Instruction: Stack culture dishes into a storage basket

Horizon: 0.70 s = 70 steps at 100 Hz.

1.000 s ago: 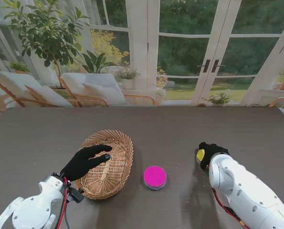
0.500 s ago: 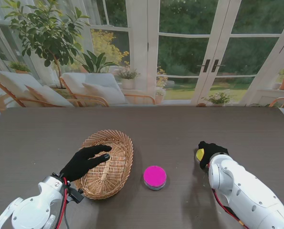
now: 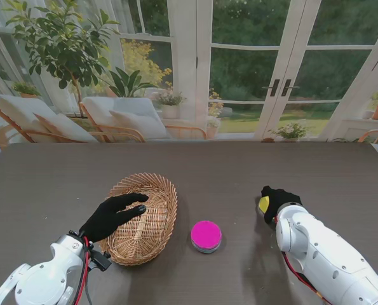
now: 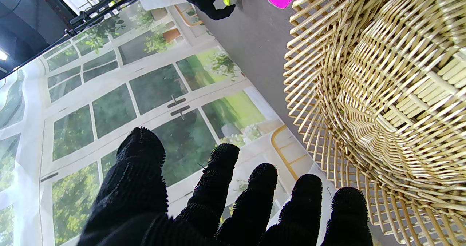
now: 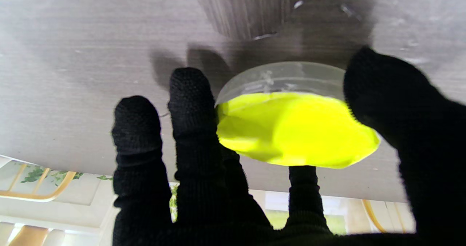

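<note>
Since the earlier frame, right robot hand (image 3: 276,200) has shifted slightly leftward, fingers closed on yellow dish (image 3: 263,204), near the counter's (image 3: 239,171) right side. Left robot hand (image 3: 112,215) hovers spread above the table by the basket (image 3: 152,222), holding nothing. Pink dish (image 3: 206,236) sits mid-counter.

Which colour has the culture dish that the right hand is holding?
Bright yellow-green, in a clear dish; the right wrist view shows it best, between the right hand fingers.

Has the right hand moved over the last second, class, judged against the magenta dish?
Yes, slightly. In the stand view the right hand, shut on the yellow dish, has crept left and farther from me, while the magenta dish stayed put.
</note>
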### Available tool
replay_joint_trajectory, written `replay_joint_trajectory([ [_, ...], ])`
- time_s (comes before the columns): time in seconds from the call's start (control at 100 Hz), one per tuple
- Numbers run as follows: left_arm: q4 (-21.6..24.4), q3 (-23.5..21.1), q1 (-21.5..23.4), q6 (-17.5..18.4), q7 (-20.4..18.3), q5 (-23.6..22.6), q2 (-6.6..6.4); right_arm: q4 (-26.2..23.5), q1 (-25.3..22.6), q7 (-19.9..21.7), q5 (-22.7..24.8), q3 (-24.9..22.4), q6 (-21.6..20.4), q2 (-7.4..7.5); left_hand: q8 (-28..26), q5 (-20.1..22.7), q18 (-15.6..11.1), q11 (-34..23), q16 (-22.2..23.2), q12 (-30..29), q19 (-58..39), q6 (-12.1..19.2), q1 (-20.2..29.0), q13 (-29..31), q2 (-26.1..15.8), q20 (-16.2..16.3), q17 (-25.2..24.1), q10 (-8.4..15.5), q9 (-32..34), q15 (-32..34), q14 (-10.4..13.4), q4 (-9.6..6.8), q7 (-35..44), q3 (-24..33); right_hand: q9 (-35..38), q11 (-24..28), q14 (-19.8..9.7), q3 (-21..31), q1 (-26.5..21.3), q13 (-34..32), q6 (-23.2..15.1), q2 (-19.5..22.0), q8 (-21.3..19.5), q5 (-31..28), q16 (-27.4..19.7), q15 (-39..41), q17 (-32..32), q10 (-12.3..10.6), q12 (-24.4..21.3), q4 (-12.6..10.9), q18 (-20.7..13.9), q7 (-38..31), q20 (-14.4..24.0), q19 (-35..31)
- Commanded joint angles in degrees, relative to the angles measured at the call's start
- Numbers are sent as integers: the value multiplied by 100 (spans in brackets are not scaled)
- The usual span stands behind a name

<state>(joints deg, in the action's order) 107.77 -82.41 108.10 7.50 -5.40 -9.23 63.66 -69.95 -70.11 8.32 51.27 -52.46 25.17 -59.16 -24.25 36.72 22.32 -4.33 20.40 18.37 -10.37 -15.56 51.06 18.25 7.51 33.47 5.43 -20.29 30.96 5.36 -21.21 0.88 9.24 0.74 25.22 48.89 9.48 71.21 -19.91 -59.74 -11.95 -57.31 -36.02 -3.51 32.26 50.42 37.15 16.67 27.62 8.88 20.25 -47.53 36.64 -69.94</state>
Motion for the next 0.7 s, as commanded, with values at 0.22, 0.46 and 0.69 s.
replay_joint_trajectory([
  [0.22, 54, -13, 30, 6, -99, 25, 18, 366, -107, 156, -67, 283, -143, -69, -16, 119, -34, -8, 39, 29, -50, 27, -33, 147, -302, 54, -30, -8, 102, 15, -33, -27, -4, -165, 589, 797, -373, 389, -471, -239, -167, 349, -168, -178, -7, 53, 978, -908, 239, -105, -63, -895, -190, -244],
  [0.46, 57, -15, 32, -2, -114, 36, 15, 348, -106, 72, -104, 237, -166, -93, -15, 118, -34, -7, 40, 29, -51, 25, -31, 146, -312, 55, -30, -7, 102, 15, -30, -26, -4, -166, 773, 808, -355, 523, -592, -367, -195, 558, -279, -193, -27, -13, 1088, -944, 241, -166, -52, -1194, -209, -248],
  [0.69, 64, -15, 29, -36, -138, 56, 12, -103, -210, 269, 113, -45, -189, -67, -13, 113, -41, -5, 39, 28, -50, 30, -33, 141, -322, 58, -35, -3, 94, 12, -20, -25, -7, -169, 758, 761, -349, 483, -585, -351, -204, 650, -234, -190, -13, -41, 1076, -929, 227, -176, -32, -1225, -211, -239],
])
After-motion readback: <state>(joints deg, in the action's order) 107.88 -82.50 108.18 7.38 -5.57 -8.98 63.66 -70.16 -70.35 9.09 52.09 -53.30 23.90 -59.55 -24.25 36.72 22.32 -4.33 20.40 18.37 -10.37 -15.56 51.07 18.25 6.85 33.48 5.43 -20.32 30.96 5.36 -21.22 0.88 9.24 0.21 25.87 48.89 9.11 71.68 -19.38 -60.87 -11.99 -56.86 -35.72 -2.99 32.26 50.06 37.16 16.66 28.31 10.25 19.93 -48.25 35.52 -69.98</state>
